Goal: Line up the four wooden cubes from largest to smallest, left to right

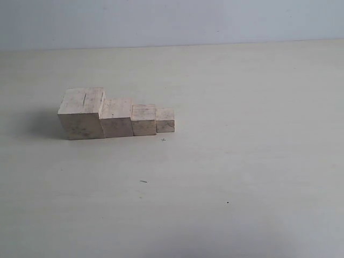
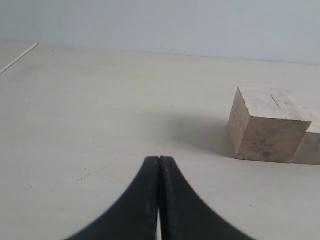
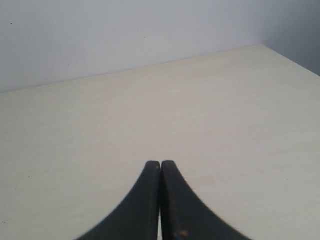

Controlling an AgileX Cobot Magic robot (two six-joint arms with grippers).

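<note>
Several pale wooden cubes stand touching in a row on the table, left of centre in the exterior view. The largest cube is at the left end, then a smaller cube, a still smaller cube, and the smallest cube at the right end. The left wrist view shows the largest cube with part of its neighbour behind it. My left gripper is shut and empty, well apart from that cube. My right gripper is shut and empty over bare table. Neither gripper shows in the exterior view.
The pale table runs back to a light wall. The right wrist view shows the table's far corner. A table edge shows in the left wrist view.
</note>
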